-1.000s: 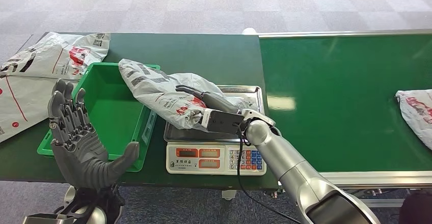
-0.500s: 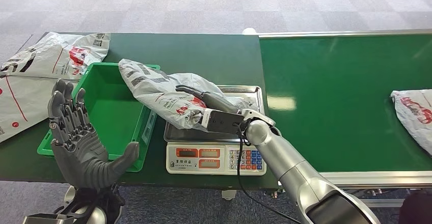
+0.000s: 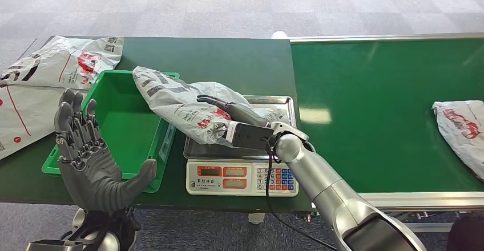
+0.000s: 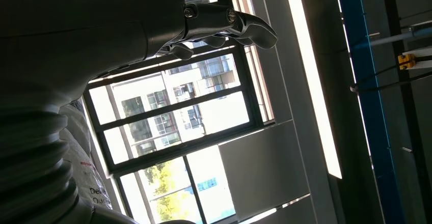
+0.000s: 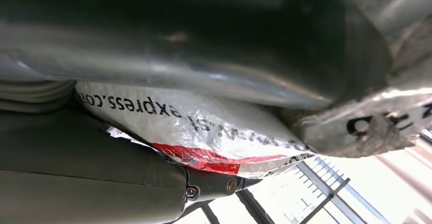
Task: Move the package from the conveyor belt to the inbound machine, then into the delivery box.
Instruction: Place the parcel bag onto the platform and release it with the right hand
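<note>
A grey plastic mail package with red and black print lies tilted over the steel pan of the weighing scale, one end reaching over the rim of the green box. My right hand holds the package from below and the side; in the right wrist view the package is pressed between the palm and fingers. In front of the box's left part, near the table's front edge, my left hand stands upright with fingers spread and nothing in it. A second package rides the green conveyor belt at the right.
Two more grey packages lie on the dark green table at the far left, behind and beside the green box. The scale's display and keypad face me at the table's front edge. Grey carpet lies beyond the table.
The package on the conveyor belt has moved left, further into view. My right hand and its package shifted only slightly; my left hand stays still.
</note>
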Robot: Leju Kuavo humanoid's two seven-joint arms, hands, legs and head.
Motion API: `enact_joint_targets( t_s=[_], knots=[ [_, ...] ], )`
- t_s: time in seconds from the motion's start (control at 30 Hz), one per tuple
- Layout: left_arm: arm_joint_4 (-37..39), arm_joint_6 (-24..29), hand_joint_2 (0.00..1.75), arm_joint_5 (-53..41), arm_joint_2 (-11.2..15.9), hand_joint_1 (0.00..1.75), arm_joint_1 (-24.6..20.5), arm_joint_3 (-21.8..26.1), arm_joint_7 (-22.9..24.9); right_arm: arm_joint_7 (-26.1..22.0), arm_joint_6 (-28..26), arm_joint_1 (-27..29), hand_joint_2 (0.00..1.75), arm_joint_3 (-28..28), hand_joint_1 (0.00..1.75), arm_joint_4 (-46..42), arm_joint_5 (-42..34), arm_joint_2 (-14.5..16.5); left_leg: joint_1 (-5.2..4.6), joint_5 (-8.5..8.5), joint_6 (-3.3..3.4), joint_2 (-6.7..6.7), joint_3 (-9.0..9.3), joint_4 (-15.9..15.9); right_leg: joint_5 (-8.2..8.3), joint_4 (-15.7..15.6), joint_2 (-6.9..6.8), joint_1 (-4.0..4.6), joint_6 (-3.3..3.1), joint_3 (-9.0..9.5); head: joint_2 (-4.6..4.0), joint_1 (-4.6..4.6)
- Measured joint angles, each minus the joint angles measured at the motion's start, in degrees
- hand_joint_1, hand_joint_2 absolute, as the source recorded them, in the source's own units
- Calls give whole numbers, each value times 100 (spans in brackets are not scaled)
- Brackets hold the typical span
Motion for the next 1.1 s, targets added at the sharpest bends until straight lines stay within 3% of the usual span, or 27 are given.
enact_joint_targets(
  t_s=[1.1],
  knots=[
    [0,0,175,0,0,0,0,-1,0,0,1,0,0,-2,0,0,0,0,0,0,0,0,0,0,0,0,0,0,0,0,0,0]
  ],
)
